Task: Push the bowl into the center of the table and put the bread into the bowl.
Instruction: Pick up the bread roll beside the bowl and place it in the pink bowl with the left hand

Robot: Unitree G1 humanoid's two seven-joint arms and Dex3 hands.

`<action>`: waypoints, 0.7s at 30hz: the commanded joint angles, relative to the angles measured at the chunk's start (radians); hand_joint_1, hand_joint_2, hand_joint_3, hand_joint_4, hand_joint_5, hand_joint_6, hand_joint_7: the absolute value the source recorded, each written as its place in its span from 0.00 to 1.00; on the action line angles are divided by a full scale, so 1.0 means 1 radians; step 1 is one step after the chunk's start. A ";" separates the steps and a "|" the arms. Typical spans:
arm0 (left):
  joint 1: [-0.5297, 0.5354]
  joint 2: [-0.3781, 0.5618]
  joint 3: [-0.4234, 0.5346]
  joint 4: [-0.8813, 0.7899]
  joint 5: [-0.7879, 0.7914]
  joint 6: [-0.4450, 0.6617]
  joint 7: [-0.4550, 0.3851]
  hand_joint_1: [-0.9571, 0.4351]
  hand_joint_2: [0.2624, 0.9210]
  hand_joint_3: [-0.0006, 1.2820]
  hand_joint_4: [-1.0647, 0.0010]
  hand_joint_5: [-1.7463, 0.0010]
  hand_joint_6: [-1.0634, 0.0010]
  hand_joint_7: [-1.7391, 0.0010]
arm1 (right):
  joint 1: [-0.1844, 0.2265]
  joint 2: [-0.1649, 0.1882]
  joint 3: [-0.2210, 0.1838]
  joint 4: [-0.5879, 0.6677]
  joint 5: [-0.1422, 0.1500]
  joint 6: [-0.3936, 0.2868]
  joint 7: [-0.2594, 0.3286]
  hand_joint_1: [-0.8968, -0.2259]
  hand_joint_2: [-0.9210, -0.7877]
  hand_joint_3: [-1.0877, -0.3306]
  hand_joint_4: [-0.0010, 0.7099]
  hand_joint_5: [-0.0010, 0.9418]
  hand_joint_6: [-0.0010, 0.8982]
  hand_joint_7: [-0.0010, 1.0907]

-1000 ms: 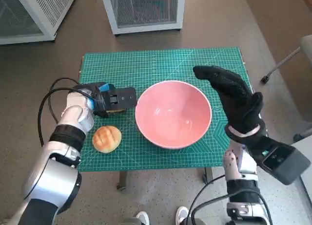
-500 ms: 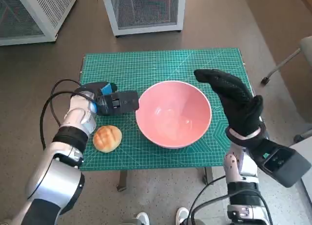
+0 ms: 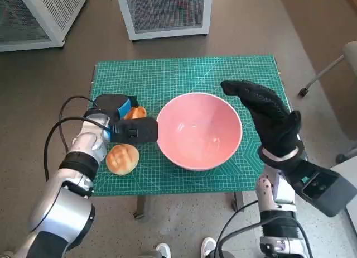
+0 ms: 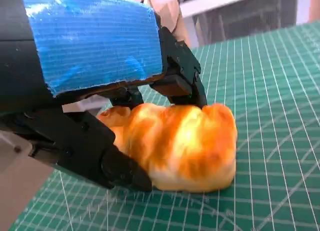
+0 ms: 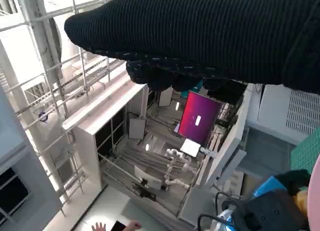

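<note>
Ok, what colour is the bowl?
Pink; the bowl shows best in the head view.

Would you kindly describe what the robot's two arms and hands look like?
Both forearms are pale silver-grey with black cuffs. The left hand is black and blocky, with blue tape over its back; thin black cables loop beside its wrist. The right hand wears a black knitted glove, with a dark box mounted below its wrist.

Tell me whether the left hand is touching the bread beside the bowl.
Touching. The left wrist view shows the left hand's black fingers closed on the sides of the bread, no gap between them.
</note>
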 commanded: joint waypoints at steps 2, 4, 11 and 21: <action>-0.017 0.022 0.024 -0.014 -0.021 0.006 0.002 0.69 0.97 0.12 0.47 0.22 0.40 0.36 | 0.026 0.005 0.004 -0.007 0.006 0.028 0.009 0.50 0.00 0.56 0.40 0.00 0.00 0.65; -0.024 0.028 0.034 -0.026 -0.028 0.005 0.004 0.69 0.99 0.10 0.45 0.24 0.41 0.35 | 0.028 0.005 0.004 -0.010 0.007 0.034 0.010 0.50 0.00 0.56 0.40 0.00 0.00 0.65; -0.028 0.060 0.089 -0.122 -0.066 -0.014 0.021 0.69 1.00 0.08 0.40 0.31 0.44 0.30 | 0.034 0.006 0.006 -0.026 0.012 0.056 0.012 0.50 0.00 0.56 0.40 0.00 0.00 0.65; 0.094 0.132 0.209 -0.548 -0.124 -0.012 0.002 0.69 1.00 0.06 0.38 0.35 0.41 0.30 | 0.035 0.011 0.005 -0.032 0.009 0.073 0.012 0.51 0.00 0.55 0.39 0.00 0.00 0.66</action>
